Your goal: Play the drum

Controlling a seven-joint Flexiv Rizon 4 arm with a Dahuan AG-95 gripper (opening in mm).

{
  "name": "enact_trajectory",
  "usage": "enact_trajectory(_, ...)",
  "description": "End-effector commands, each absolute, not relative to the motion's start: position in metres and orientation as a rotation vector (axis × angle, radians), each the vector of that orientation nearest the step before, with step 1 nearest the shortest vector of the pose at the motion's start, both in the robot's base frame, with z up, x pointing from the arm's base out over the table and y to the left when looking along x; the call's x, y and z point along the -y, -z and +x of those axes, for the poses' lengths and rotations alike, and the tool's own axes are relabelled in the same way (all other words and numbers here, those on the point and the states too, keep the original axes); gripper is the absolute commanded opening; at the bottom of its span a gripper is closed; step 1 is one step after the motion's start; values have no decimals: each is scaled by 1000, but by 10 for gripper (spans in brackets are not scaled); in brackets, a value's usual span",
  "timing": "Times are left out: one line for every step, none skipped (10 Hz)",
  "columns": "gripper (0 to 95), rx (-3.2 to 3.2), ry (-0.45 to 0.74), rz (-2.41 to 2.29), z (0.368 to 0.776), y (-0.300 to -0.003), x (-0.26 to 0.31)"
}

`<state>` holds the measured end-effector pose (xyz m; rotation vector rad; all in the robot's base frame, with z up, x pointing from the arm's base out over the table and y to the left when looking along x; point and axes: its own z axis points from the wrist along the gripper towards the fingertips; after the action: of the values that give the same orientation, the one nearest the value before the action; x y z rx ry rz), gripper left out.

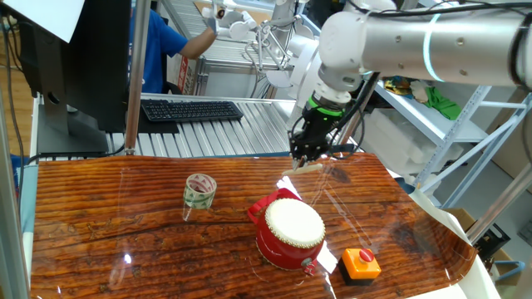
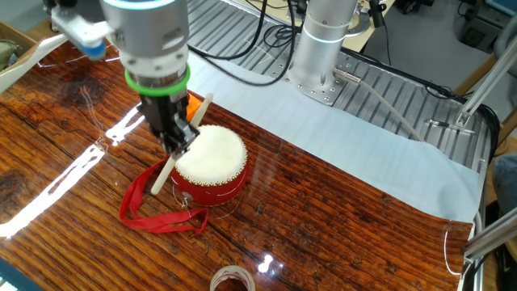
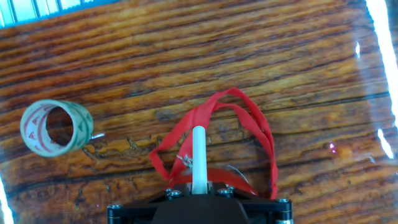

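1. Red drum with cream skin, resting on the wooden counter, right of centre in one fixed view.
2. Gripper pointing straight down, jaws pinching a pale drumstick.
3. Drumstick slanted, lower tip beside the drum's rim in the other fixed view.
4. Red strap looped on the counter beside the drum.
5. Patterned tape roll to the left, well apart.
6. Orange button box just right of the drum.

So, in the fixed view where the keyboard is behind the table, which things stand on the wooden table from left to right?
Patterned tape roll → red drum with its cream-white skin → orange button box.
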<state>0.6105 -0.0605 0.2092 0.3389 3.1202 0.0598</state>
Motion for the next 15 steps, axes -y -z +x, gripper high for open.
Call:
enact_trajectory(0, -3119, -55, 329, 611, -211, 62)
enact_trajectory(0, -3120, -53, 328, 610, -211, 62)
enact_trajectory(0, -3122, -54, 327, 608, -212, 62)
enact_trajectory(0, -3122, -54, 327, 608, -212, 62)
enact_trajectory(0, -3119, -52, 326, 608, -211, 63)
enact_trajectory(0, -3119, -53, 330, 607, -210, 63)
enact_trajectory(0, -3116, -54, 332, 607, -209, 63)
enact_trajectory(0, -3113, -55, 334, 605, -208, 62)
enact_trajectory(0, -3114, -54, 332, 605, -207, 62)
enact_trajectory(0, -3115, -53, 328, 604, -207, 61)
enact_trajectory(0, -3117, -56, 326, 604, -207, 61)
enact_trajectory(0, -3118, -58, 327, 604, -207, 61)
enact_trajectory(0, -3120, -57, 322, 604, -207, 61)
enact_trajectory(0, -3131, -56, 321, 604, -206, 61)
enact_trajectory(0, -3143, -69, 326, 603, -205, 60)
